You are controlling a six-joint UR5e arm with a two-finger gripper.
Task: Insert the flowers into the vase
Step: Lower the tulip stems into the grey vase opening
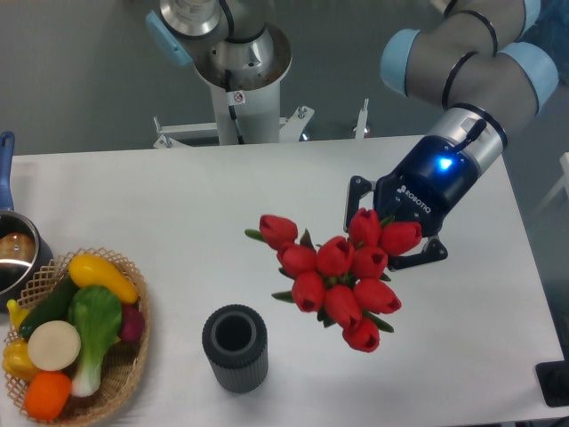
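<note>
The flowers, a bunch of red tulip buds with green leaves, hang in the air over the right half of the table. My gripper is shut on their stems, which the buds hide; the buds point toward the camera and to the left. The vase, a short dark grey ribbed cylinder with an open round mouth, stands upright near the table's front edge, to the lower left of the bunch and apart from it.
A wicker basket full of vegetables sits at the front left. A steel pot with a blue handle is at the left edge. The arm's base stands behind the table. A dark object lies at the front right corner.
</note>
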